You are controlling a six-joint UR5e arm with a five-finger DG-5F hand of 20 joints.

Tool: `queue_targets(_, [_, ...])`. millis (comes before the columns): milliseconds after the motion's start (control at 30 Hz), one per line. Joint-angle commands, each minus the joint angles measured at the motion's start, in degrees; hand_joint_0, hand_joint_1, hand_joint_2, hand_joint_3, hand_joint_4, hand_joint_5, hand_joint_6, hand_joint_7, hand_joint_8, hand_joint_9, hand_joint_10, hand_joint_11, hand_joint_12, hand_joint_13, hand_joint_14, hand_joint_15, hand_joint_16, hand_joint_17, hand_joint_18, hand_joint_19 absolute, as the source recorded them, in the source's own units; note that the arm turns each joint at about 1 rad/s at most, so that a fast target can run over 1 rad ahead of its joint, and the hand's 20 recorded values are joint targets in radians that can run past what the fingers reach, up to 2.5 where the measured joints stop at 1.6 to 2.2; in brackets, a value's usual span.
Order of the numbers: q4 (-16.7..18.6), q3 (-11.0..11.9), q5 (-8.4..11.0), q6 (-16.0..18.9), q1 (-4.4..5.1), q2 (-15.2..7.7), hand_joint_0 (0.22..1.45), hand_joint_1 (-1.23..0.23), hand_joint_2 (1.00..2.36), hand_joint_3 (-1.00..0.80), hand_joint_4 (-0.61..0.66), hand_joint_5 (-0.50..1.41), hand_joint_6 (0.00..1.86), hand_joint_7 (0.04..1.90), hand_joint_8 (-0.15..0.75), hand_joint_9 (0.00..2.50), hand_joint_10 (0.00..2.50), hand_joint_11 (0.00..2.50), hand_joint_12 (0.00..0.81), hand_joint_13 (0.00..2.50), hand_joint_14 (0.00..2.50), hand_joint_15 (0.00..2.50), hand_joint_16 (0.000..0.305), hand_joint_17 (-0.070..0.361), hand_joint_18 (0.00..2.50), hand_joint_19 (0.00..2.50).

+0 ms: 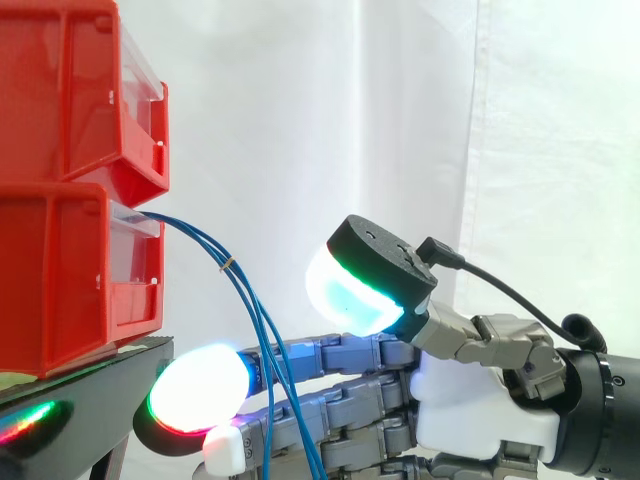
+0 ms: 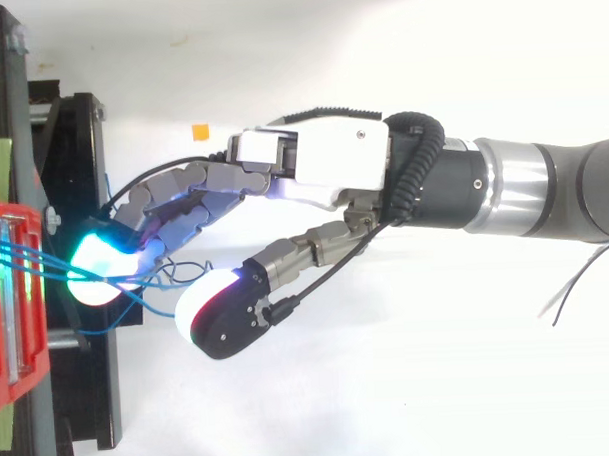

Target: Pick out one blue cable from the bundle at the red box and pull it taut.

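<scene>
Several thin blue cables [image 1: 235, 275] leave the lower red bin [image 1: 60, 270], are bound by a small tie [image 1: 228, 264], and hang down to the bottom edge. My hand [image 1: 470, 400] reaches in from the right with its fingers stretched toward the bins. The cables run down across those fingers, close behind a glowing fingertip [image 1: 200, 388]. The thumb pad [image 1: 350, 290] is raised well above the fingers and touches no cable. In the top view the hand [image 2: 322, 162] points left, the cables [image 2: 41, 262] stretch from the bin [image 2: 2, 299] to its fingertips, and loose loops lie beneath.
A second red bin [image 1: 70, 90] is stacked on the lower one. Both rest on the black stand [image 1: 90, 385], whose edge is just left of the fingertips. A small orange piece [image 2: 200, 131] lies on the white floor behind the hand. Thin grey wires [image 2: 577, 284] trail at right.
</scene>
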Motion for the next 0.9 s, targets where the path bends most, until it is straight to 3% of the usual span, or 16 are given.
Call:
queue_targets(0, [0.1,0.0,-0.07,0.1,0.0,0.0,0.57,-0.57,1.01,-0.43,0.19,-0.18,0.5,0.73,0.229,0.7,0.01,0.27,0.324,0.49,0.01,0.26,0.045,0.1,0.28,0.47])
queue_targets(167, [0.4,0.0,-0.34,0.6,-0.09,0.0,0.57,-0.58,1.01,-0.43,0.19,-0.18,0.5,0.75,0.231,0.7,0.01,0.27,0.322,0.49,0.01,0.27,0.045,0.1,0.28,0.48])
queue_targets(500, [2.2,0.0,-3.15,1.4,-0.44,0.0,0.58,-0.57,1.01,-0.41,0.19,-0.17,0.5,0.8,0.232,0.71,0.01,0.29,0.321,0.5,0.01,0.27,0.044,0.099,0.29,0.48])
queue_targets(867, [2.8,0.1,-3.94,1.7,-0.53,0.0,0.58,-0.56,1.01,-0.42,0.19,-0.15,0.5,0.85,0.232,0.73,0.01,0.29,0.319,0.52,0.01,0.29,0.044,0.099,0.3,0.49])
